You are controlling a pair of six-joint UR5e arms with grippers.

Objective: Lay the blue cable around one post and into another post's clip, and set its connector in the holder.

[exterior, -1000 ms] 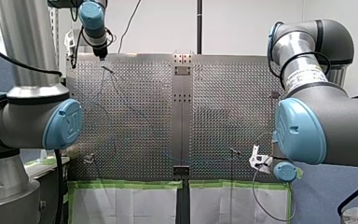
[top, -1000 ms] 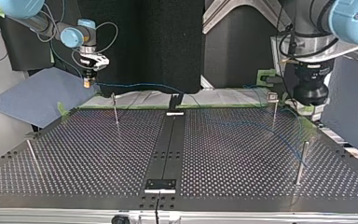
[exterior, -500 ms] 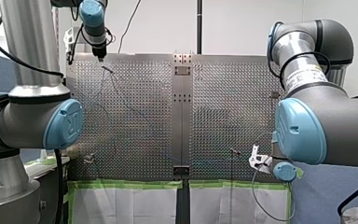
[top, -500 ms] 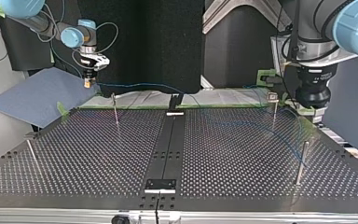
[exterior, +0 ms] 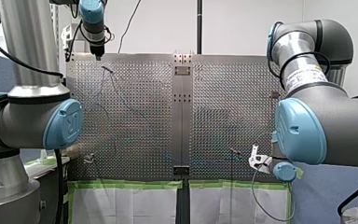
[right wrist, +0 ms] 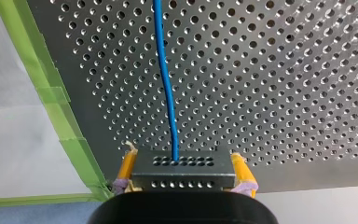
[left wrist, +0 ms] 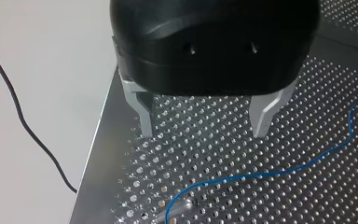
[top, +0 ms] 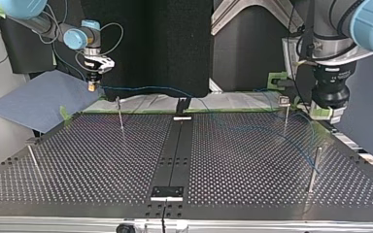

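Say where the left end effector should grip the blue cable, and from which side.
Probably the blue cable on its free stretch ahead of the left end effector, from above: it lies along the table, so open fingers can straddle it.

robotics lab: perforated metal table (exterior: pixel 140 116), my left arm (exterior: pixel 32 116), my right arm (exterior: pixel 317 116)

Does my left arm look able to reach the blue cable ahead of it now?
Probably yes: the left end effector is open and empty, and the blue cable lies uncovered on the table ahead, nothing between.
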